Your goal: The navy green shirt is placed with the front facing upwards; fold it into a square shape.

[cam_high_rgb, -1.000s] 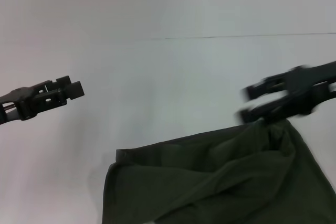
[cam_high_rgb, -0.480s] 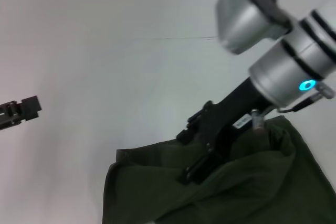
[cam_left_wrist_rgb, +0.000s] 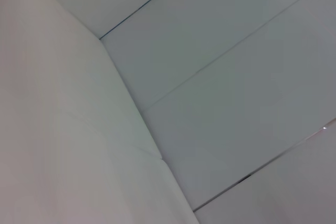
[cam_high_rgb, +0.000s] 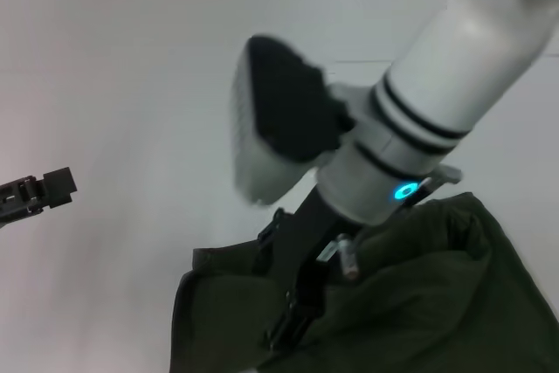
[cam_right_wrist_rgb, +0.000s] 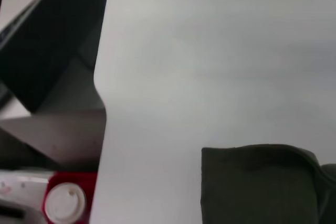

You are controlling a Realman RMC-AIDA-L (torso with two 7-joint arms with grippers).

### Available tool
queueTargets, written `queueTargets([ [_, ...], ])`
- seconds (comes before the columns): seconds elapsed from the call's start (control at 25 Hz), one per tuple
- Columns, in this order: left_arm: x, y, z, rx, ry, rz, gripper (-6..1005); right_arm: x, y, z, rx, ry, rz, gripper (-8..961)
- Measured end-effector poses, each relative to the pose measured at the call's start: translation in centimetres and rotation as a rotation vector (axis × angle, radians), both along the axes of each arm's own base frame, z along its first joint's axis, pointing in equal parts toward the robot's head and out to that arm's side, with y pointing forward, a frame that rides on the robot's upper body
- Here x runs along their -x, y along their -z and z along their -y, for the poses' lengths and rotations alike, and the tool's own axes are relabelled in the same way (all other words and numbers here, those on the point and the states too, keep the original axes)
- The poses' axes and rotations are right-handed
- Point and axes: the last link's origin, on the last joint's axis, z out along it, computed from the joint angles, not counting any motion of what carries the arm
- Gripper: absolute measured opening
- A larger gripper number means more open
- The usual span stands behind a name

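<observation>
The right arm has swung in across the rumpled dark olive-green shirt, its right gripper now low over the cloth, probably reaching for an edge; whether it is open, I cannot tell. The left gripper waits, pulled back, grip unclear.

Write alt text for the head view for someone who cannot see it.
The right arm reaches diagonally down across the picture, its right gripper low over a bunched dark olive-green shirt on a white table. The left gripper hangs at the left edge, apart from the shirt.
</observation>
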Motion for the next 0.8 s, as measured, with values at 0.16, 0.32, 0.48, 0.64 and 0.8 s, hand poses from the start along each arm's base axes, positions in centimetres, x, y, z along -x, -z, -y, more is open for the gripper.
queueTargets([
  [0.16, -0.2, 0.1, -0.1, 0.001, 0.007, 0.0, 933, 0.1, 1.5, 0.3, 0.005, -0.063, 0.051, 898],
  [0.32, -0.1, 0.1, -0.2, -0.001, 0.005, -0.001, 933, 0.1, 2.8, 0.7, 0.011, -0.115, 0.079, 898],
  [0.48, 0.1, -0.1, -0.2, -0.012, -0.012, -0.001, 933, 0.0, 3.9, 1.4, 0.028, -0.17, 0.099, 898],
  [0.64, 0.8, -0.3, -0.4, -0.035, -0.061, -0.018, 933, -0.4, 4.8, 2.1, 0.04, -0.205, 0.115, 897],
  [0.8, 1.9, -0.5, -0.4, -0.063, -0.124, -0.051, 933, -0.8, 5.3, 2.5, 0.045, -0.241, 0.14, 897],
])
